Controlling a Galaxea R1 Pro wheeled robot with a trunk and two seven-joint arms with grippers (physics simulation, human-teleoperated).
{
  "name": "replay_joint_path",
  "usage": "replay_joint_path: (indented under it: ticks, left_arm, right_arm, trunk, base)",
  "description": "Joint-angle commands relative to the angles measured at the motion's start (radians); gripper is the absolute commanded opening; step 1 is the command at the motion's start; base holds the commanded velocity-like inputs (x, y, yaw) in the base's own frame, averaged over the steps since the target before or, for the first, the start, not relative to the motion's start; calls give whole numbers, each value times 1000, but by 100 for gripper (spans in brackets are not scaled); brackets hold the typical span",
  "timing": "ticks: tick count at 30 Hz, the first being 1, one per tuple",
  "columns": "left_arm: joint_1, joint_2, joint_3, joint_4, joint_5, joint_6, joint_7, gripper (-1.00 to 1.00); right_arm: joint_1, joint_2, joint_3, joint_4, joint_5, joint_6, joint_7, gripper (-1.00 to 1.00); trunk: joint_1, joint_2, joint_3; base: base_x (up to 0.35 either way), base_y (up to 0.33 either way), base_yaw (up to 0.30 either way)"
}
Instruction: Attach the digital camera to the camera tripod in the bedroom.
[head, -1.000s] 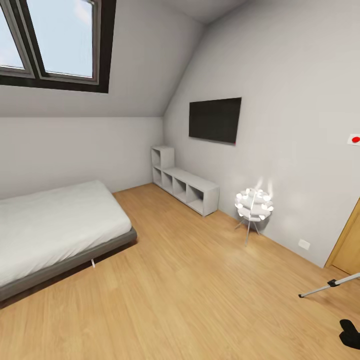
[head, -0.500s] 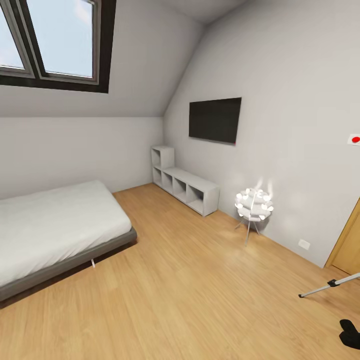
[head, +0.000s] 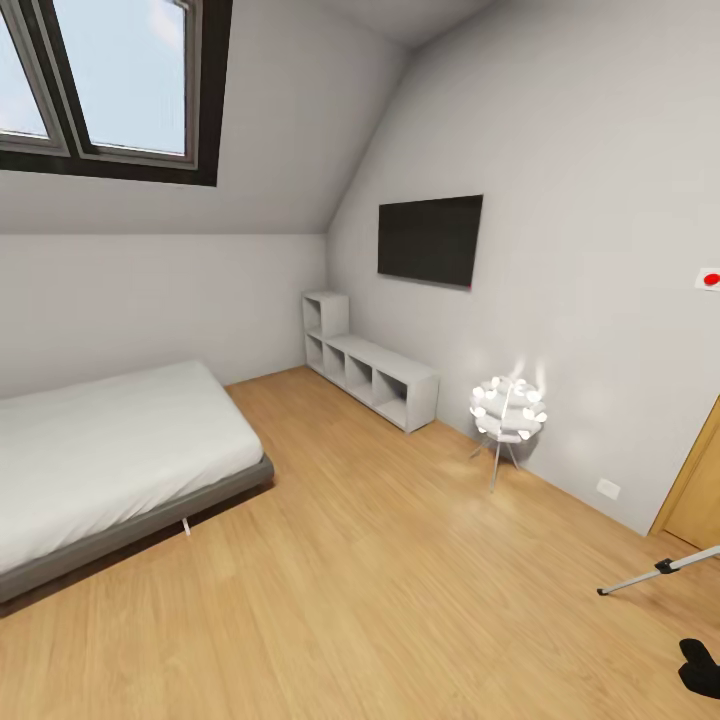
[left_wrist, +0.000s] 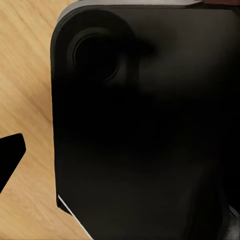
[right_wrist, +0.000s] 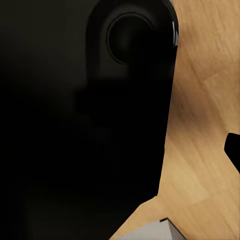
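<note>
low grey bed (head: 110, 460) on wood floor (head: 380, 600) | wall TV (head: 430, 240) above white cube shelf (head: 370, 372) | lit flower-shaped lamp (head: 508, 408) beside shelf | skylight (head: 110, 80) in sloped ceiling

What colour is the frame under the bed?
Dark grey, under a light grey mattress; the bed frame shows best in the head view.

Each wrist view sits close against a black robot body panel (left_wrist: 145, 130); a dark fingertip (left_wrist: 9, 155) edges in.

Your tripod (head: 660, 570) is cut off at the right edge, one leg showing; a black shape (head: 700, 668) below is too cropped to identify.
</note>
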Motion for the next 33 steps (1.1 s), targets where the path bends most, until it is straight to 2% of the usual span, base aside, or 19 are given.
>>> replay_joint_path:
  ticks: [1,5,6,12,22,33]
  left_arm:
    - [1,-1,-1,-1,19,-1,-1,100]
    - [1,-2,-3,-1,23,0,2,100]
    - [1,-3,-3,-1,23,0,4,100]
    - [1,-3,-3,-1,23,0,5,100]
    - [0,-2,-3,-1,24,-1,5,100]
    - [1,-3,-3,-1,24,-1,5,100]
  right_arm:
    - [0,0,3,0,1,0,0,100]
    - [0,-2,2,0,-4,-3,-9,100]
    - [0,-11,-5,0,-7,-10,-11,100]
    - [0,-14,-6,0,-8,-42,-11,100]
    - [0,-15,-1,0,-7,-56,-11,100]
    - [0,-16,0,0,-7,-58,-11,100]
  trunk:
    - [0,0,-1]
    - [0,0,-1]
    - [0,0,-1]
    - [0,0,-1]
    - [0,0,-1]
    - [0,0,-1]
  base:
    - [0,0,0]
    - [126,0,0]
    - [300,0,0]
    - [313,0,-98]
    - [321,7,-236]
    - [322,100,-253]
